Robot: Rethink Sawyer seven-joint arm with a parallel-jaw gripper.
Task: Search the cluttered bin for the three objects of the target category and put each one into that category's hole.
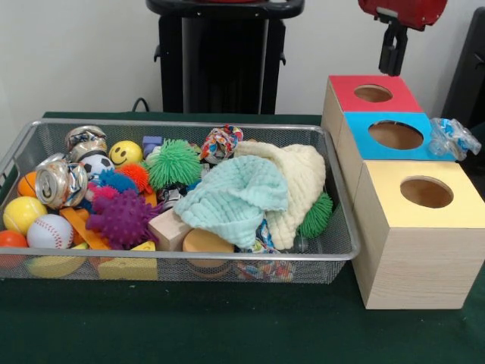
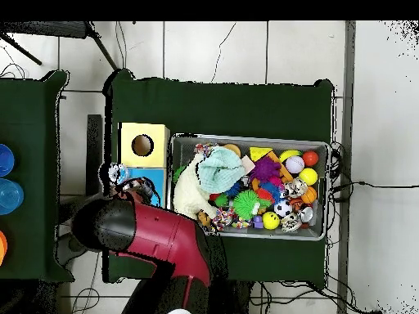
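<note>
A wire mesh bin (image 1: 333, 254) holds mixed clutter: crushed cans (image 1: 61, 182), a baseball (image 1: 49, 231), a yellow ball (image 1: 23, 214), a smiley ball (image 1: 125, 153), a purple spiky ball (image 1: 121, 218), a green furry ball (image 1: 173, 163), a mint cloth (image 1: 235, 197) and a cream cloth (image 1: 299, 182). To its right stand three boxes with round holes: red (image 1: 345, 89), blue (image 1: 364, 144) and yellow (image 1: 394, 171). My gripper (image 1: 392, 51) hangs above the red box, holding nothing that I can see. In the overhead view the arm (image 2: 139, 233) covers the red box.
A crumpled clear and blue plastic piece (image 1: 453, 138) lies against the blue box's right side. A wooden block (image 1: 168, 227), a wooden disc (image 1: 204, 243) and a yellow wedge (image 1: 129, 265) sit near the bin's front wall. Blue round things (image 2: 6, 184) rest on another table.
</note>
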